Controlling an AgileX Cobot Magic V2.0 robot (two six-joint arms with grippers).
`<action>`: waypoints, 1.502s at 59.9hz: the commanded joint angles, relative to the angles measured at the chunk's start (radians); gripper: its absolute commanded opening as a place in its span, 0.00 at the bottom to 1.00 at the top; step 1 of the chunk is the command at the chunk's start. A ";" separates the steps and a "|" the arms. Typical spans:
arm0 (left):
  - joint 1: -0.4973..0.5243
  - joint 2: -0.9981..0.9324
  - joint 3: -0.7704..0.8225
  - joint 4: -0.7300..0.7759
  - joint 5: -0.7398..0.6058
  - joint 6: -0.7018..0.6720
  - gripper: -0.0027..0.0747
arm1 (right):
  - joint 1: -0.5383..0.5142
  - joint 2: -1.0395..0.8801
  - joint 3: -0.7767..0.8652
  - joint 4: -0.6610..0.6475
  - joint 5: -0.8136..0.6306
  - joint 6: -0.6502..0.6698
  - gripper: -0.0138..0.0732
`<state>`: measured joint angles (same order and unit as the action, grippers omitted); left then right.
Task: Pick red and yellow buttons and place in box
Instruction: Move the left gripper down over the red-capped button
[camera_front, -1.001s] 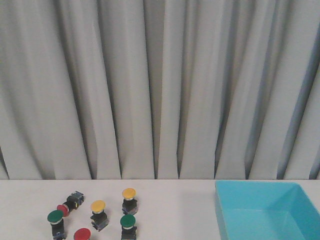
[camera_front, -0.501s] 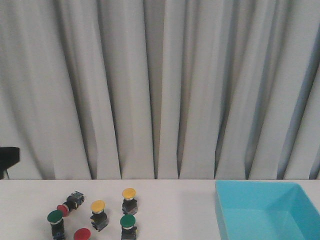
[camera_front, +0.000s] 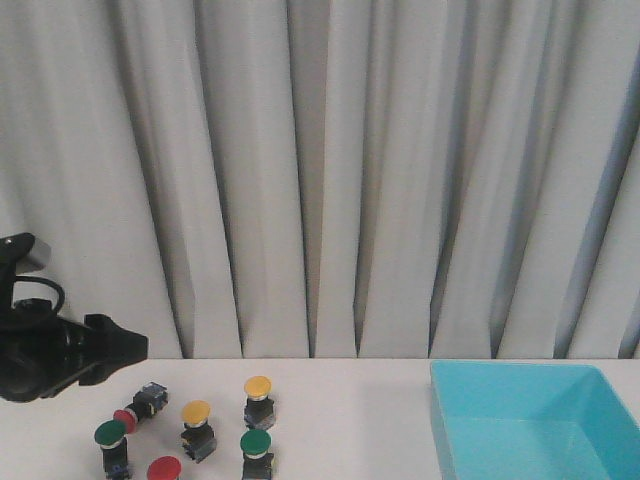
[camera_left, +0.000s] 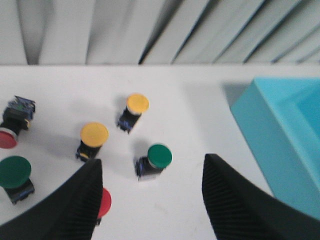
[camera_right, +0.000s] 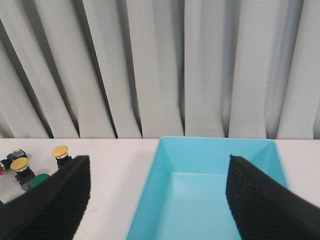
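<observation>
While hovering above the counter (camera_front: 350, 410), left end effector (camera_left: 150, 200) spread wide, gripping nothing. Right end effector (camera_right: 155, 200) likewise spread, nothing between fingers. Nearest at 7 o'clock: red button (camera_front: 164, 468), green ones (camera_front: 255, 443) beside. Farther: yellow buttons (camera_front: 196, 412), (camera_front: 258, 386), a tipped red one (camera_front: 125, 419). Box (camera_front: 600, 400) at 4 o'clock, well apart from cluster.

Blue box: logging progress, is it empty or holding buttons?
Empty: the blue box shows only bare floor in the right wrist view.
</observation>
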<state>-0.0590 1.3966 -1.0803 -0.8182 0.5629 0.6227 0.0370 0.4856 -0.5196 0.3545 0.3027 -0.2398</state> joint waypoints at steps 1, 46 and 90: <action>-0.006 -0.009 -0.034 -0.064 -0.013 0.050 0.59 | -0.007 0.011 -0.033 0.007 -0.075 -0.013 0.78; -0.006 0.163 -0.170 0.034 0.058 0.080 0.59 | -0.007 0.011 -0.033 0.013 -0.063 -0.013 0.78; -0.064 0.380 -0.179 0.154 0.032 0.044 0.59 | -0.007 0.011 -0.032 0.014 -0.038 -0.009 0.74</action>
<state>-0.1184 1.8002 -1.2283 -0.6578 0.6300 0.6852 0.0370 0.4856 -0.5196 0.3612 0.3251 -0.2417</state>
